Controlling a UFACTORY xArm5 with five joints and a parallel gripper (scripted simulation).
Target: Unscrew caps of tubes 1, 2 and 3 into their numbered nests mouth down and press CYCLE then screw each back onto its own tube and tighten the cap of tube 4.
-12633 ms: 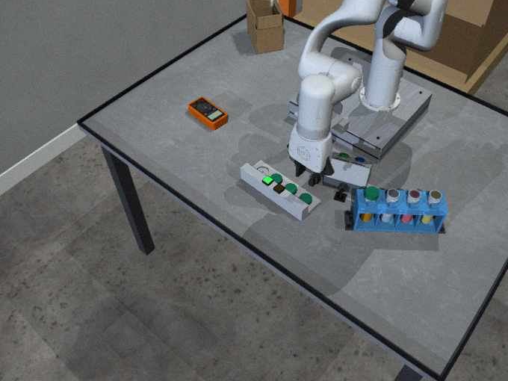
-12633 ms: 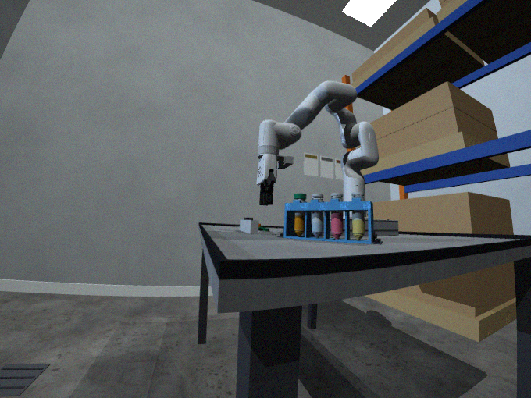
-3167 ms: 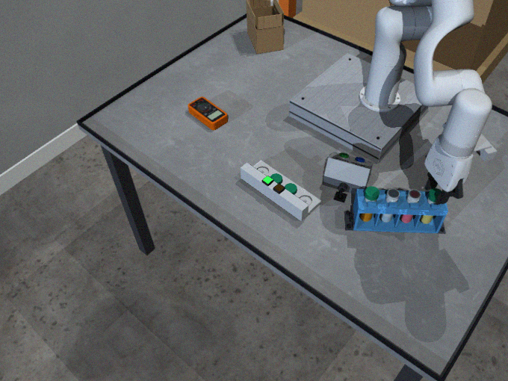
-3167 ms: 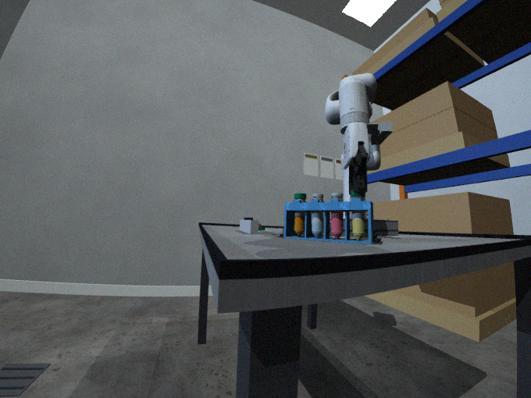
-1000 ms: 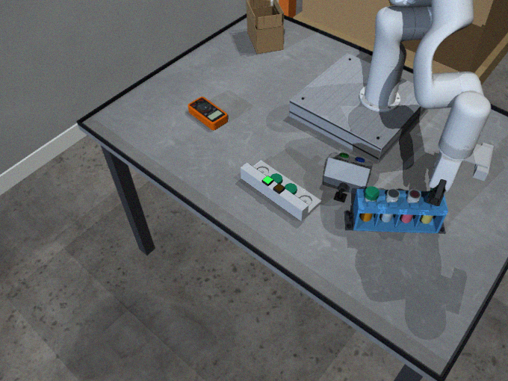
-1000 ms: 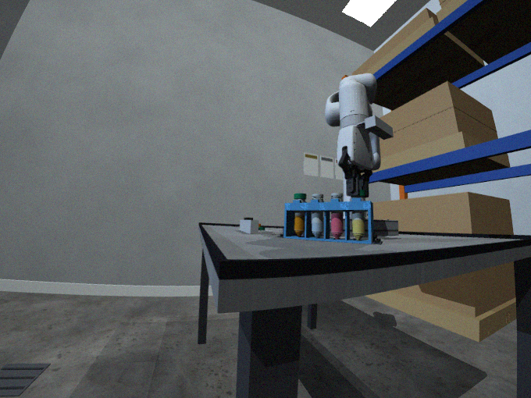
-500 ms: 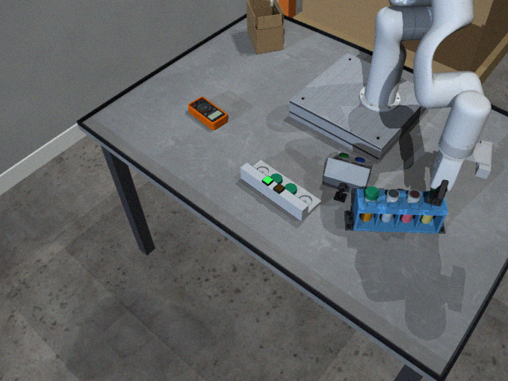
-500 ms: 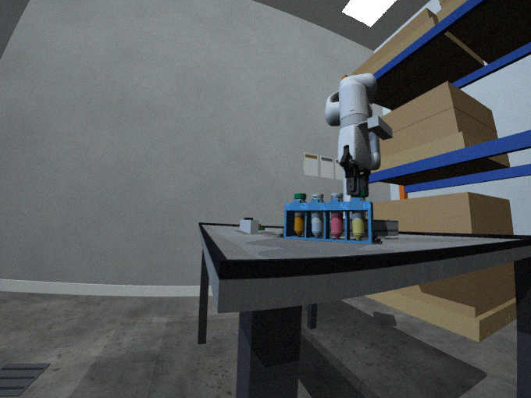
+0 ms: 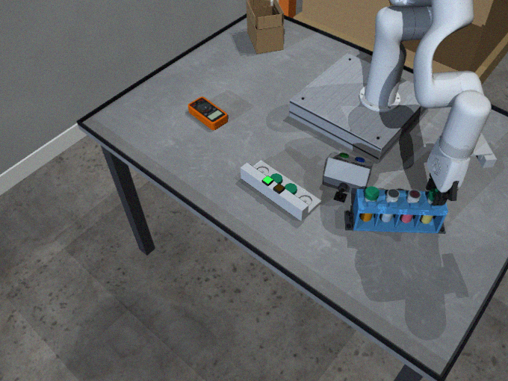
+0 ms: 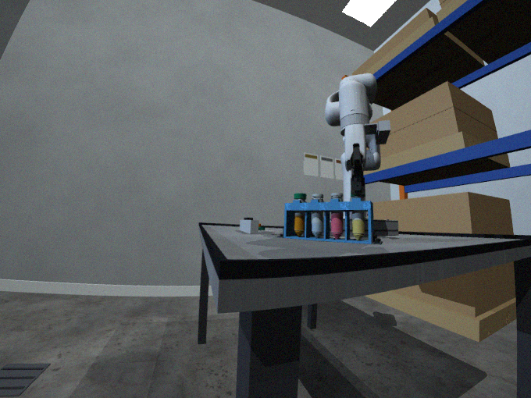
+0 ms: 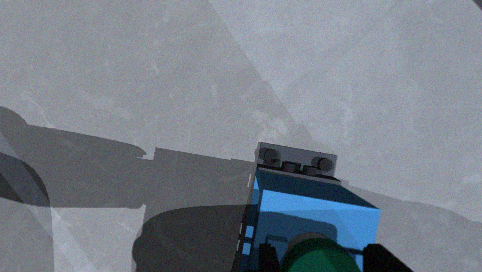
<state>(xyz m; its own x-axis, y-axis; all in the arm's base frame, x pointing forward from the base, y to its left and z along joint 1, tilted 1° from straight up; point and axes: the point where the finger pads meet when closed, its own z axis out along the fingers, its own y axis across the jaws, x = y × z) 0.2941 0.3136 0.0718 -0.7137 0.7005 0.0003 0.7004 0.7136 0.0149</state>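
Note:
The blue decapping rack (image 9: 396, 224) (image 10: 328, 204) (image 11: 320, 212) holds four tubes. My gripper (image 9: 440, 194) (image 10: 357, 192) (image 11: 320, 260) stands over the yellow tube at the rack's right end in the top view. Its fingers sit loosely on either side of that tube's green cap (image 9: 432, 194) (image 11: 315, 256), with small gaps, so it is open. The two middle tubes (image 9: 412, 196) (image 9: 392, 193) have no caps. The orange tube at the other end wears a green cap (image 9: 371, 193) (image 10: 299, 196). Two green caps (image 9: 276, 178) (image 9: 290, 187) lie in the middle nests of the white cap tray (image 9: 270, 194). The tray's green lamp (image 9: 267, 181) is lit.
The key housing (image 9: 346, 171) with a green key (image 9: 344, 155) and a blue key (image 9: 359, 159) stands between tray and rack. An orange multimeter (image 9: 207, 112) and a cardboard box (image 9: 265, 24) lie further off. The arm's base plate (image 9: 335, 101) is behind the housing.

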